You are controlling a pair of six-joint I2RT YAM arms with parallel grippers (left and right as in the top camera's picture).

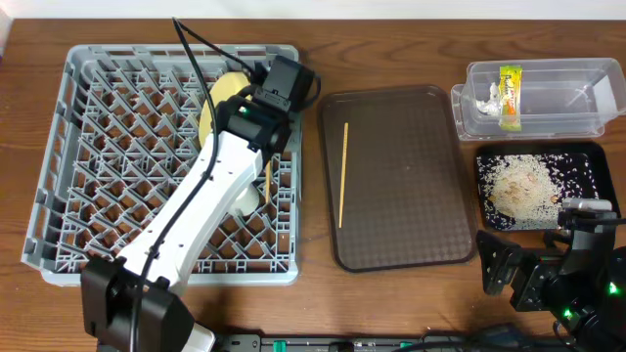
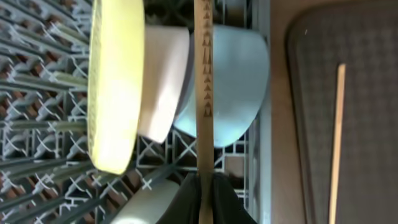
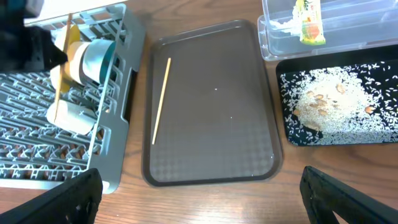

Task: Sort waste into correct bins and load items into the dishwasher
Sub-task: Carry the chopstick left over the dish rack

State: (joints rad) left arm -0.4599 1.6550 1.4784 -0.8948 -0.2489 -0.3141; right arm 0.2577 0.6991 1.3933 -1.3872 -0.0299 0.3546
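The brown tray (image 1: 411,196) was a rounded rectangle with a fine pebbled surface, lying on a wood-grain table (image 1: 391,303). A pale strip ran along the table's far edge; nothing else of the room showed.

A loose chopstick (image 1: 343,174), thin pale wood, lay lengthwise on the left half of the tray.

Just left of the tray sat the rack (image 1: 59,147), square grey plastic with a lattice floor and upright pegs. In its corner nearest the tray's far end, a round yellow plate (image 2: 112,87), a white bowl (image 2: 165,81) and a smooth light blue bowl (image 2: 239,81) stood on edge side by side, the blue bowl closest to the tray. A small white cup (image 3: 71,115) lay just nearer than them.

The left gripper (image 2: 203,186) was clenched on a held chopstick (image 2: 203,74), marked with small printed triangles, above the rack in front of the bowls.

Right of the tray's far end stood a clear, rectangular tub (image 1: 567,98) holding a yellow-green wrapper (image 1: 510,96) and a crumpled white tissue (image 1: 486,98). Right of the tray's middle lay a shallow black tray (image 1: 587,161) strewn with whitish rice (image 1: 518,186), heaped at its centre.

The right gripper (image 3: 200,186) hung released, jaws wide, near the brown tray's near right corner, grasping nothing.
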